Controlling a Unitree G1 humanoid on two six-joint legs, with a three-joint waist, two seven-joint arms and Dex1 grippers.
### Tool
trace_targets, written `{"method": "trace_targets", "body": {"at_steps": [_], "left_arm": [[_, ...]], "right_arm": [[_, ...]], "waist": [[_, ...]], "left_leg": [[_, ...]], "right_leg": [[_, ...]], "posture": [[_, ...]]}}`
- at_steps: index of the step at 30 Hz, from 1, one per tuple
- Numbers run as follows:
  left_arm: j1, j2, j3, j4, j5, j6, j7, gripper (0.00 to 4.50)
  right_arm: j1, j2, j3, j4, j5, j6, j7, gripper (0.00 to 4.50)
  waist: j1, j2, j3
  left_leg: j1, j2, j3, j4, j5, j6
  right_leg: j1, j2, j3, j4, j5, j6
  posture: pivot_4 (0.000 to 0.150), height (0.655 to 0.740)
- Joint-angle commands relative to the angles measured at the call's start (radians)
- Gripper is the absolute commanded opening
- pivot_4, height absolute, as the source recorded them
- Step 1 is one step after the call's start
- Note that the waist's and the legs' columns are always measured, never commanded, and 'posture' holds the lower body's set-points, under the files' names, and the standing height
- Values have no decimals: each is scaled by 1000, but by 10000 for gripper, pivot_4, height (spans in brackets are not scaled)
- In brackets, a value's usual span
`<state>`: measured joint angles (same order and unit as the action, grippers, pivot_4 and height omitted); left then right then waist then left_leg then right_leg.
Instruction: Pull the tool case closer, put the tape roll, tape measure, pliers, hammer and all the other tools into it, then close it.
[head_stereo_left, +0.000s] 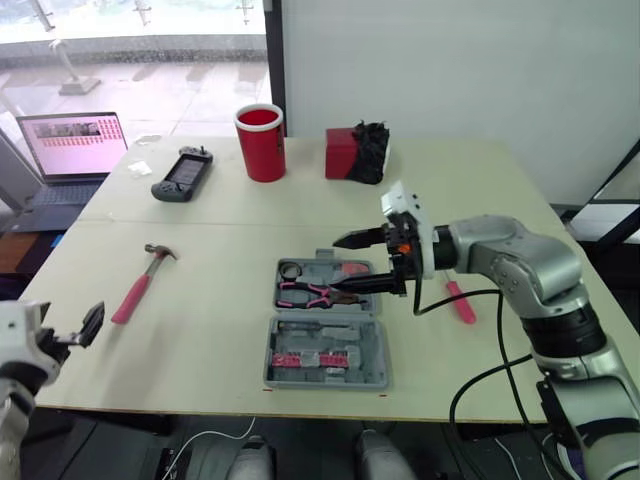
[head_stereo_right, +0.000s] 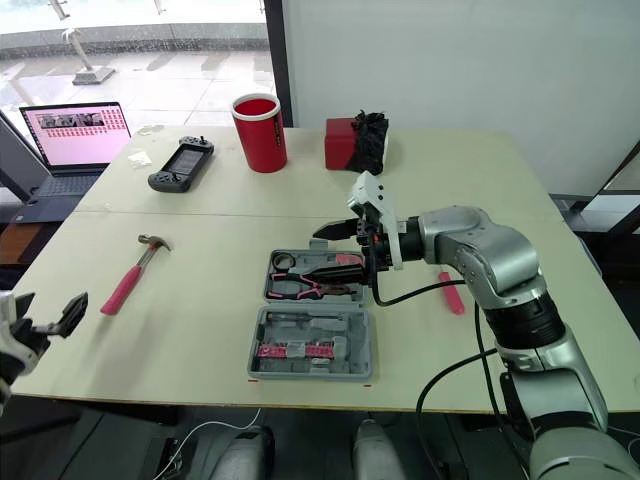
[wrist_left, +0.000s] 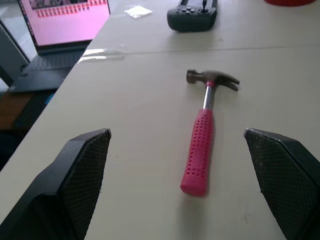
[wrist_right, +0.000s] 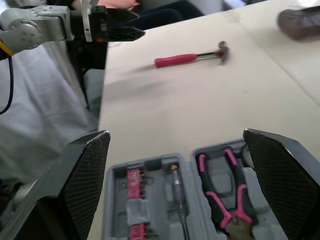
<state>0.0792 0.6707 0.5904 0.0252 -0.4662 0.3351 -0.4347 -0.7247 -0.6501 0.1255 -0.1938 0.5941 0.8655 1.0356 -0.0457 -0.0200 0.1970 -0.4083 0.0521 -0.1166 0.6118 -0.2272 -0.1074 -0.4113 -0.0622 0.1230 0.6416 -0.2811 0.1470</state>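
Window (head_stereo_left: 140, 50) light falls across the pale counter (head_stereo_left: 200, 330), with a laptop (head_stereo_left: 75, 145) and cup (head_stereo_left: 261, 142) at the back. The case (head_stereo_left: 325, 335) lies open mid-counter with pliers (head_stereo_left: 315, 293) inside, and the right hand (head_stereo_left: 338, 267) hangs spread over it. The hammer (head_stereo_left: 140, 280) lies near the spread left hand (head_stereo_left: 75, 335).

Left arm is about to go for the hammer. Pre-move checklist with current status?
1. Left gripper open: ok.
2. Hammer lies flat on the table, nothing on it, ahead of the left gripper: ok.
3. Tool case open, lid laid flat: ok.
4. Pliers in the case: ok.
5. Space over the case free for the drop: not ok. The right gripper hangs open above it.
6. Every other tool packed: not ok. A pink-handled tool lies on the table to the right of the case.
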Motion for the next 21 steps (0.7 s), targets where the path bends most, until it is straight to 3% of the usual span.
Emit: {"method": "trace_targets", "body": {"at_steps": [1,6,10,17,21], "left_arm": [[-168,77,-66,148,9,115,-31,45000],[-401,146,-187,381,81,161,-85,45000],[-613,161,-327,699,214,-44,-188,45000],[-751,128,-402,1051,324,-315,-219,45000],[-822,100,-403,1190,353,-371,-173,45000]], "right_arm": [[44,-8,-47,-104,20,30,-64,44873],[72,9,-77,-159,39,71,-136,44873],[87,22,-92,-192,45,95,-196,44873],[125,0,-148,-250,82,151,-259,44873],[147,-18,-181,-267,91,167,-290,44873]], "waist": [[3,0,0],[-10,0,0],[-13,0,0],[-23,0,0],[-18,-1,0]], "left_leg": [[0,0,-1,0,0,0],[0,0,-1,0,0,0],[1,0,-2,0,0,0],[0,0,-2,-2,0,0],[-1,0,-2,-1,0,0]], "right_leg": [[0,0,-1,1,0,0],[-1,1,-1,5,0,1],[-2,1,-2,6,1,4],[-2,1,-3,7,1,5],[-2,1,-3,7,1,5]], "posture": [[1500,7400],[1500,7400],[1500,7400],[1500,7400],[1500,7400]]}}
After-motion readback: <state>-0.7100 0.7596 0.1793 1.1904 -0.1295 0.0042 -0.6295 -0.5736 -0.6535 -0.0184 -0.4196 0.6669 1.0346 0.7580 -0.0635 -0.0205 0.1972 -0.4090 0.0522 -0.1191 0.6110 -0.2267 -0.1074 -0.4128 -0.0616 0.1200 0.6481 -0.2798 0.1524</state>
